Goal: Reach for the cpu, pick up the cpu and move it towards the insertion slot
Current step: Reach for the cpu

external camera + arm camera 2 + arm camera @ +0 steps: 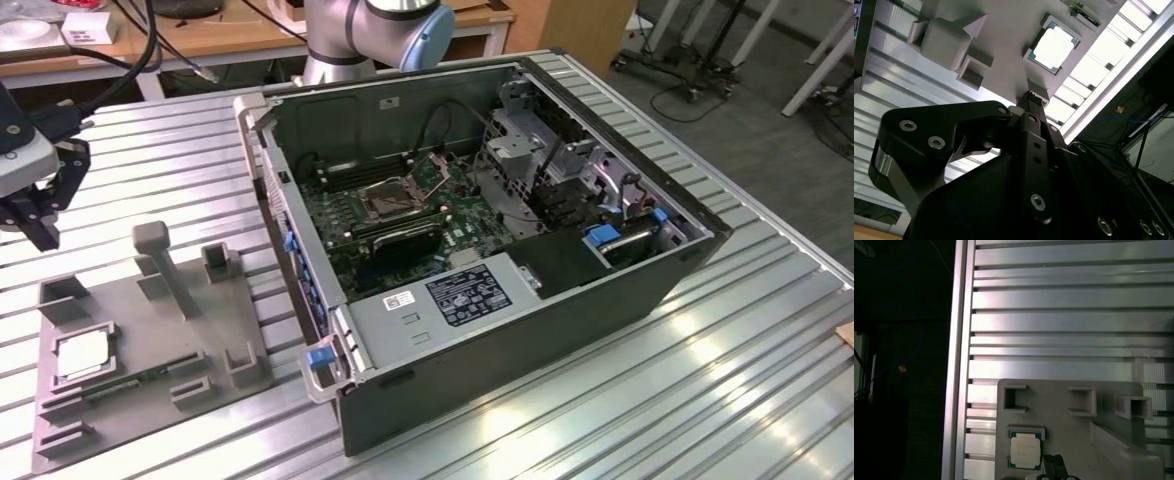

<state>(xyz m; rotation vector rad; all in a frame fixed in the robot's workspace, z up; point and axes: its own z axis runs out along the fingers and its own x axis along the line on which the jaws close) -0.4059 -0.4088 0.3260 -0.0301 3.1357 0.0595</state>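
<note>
The cpu [80, 357] is a small shiny square chip lying flat in a recess of the grey fixture plate [147, 335], at the exterior view's lower left. It also shows in both wrist views as the cpu [1053, 45] [1024, 450]. My gripper [30, 222] hangs above the table, beyond the plate's far end and apart from the chip. Its black fingertips [1030, 100] stand together, shut on nothing, and the gripper [1054, 466] sits just beside the chip in the first wrist view. The insertion slot [391, 197] lies on the motherboard inside the open computer case.
The open computer case [534, 330] lies on its side on the ribbed aluminium table [694, 380]. Upright grey posts [154, 250] rise from the fixture plate. A memory stick [134, 382] rests in the plate near the chip. The arm's base [360, 40] stands behind the case.
</note>
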